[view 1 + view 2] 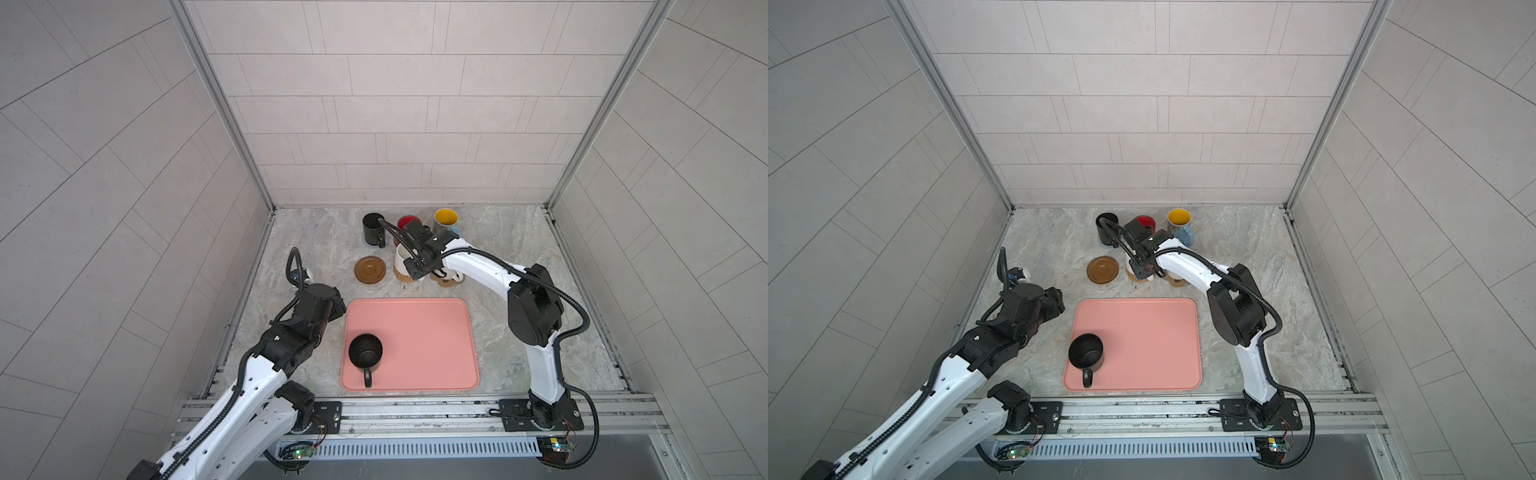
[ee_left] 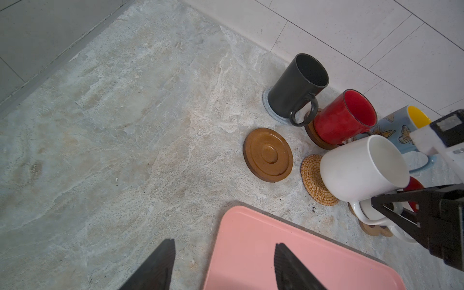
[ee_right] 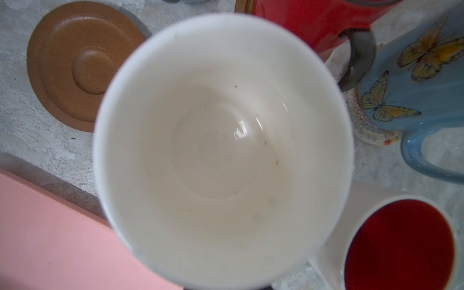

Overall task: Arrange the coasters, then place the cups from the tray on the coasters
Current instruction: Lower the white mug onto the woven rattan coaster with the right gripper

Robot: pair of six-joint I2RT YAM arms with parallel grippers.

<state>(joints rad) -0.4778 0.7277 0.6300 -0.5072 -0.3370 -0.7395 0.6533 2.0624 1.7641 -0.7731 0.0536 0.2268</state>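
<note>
Right gripper is clamped tight on the handle of the white mug. The mug stands on the tan rattan coaster, set off to one side so that part of the weave shows.

Room is tight here. The red mug, the light blue mug and the white mug with red inside crowd close behind and beside it, and the far edge of the tray lies near in front. The table opens out to the left, where a bare brown grooved coaster lies just beside the rattan one.

One black mug stands in the tray's near left corner. The other black mug stands on the grey-blue coaster.

The right arm reaches forward and inward with its elbow raised and its wrist pointing down over the white mug. Left gripper is spread wide and holds nothing. It hangs at the tray's far left corner, one finger over the tray and one over the table.
</note>
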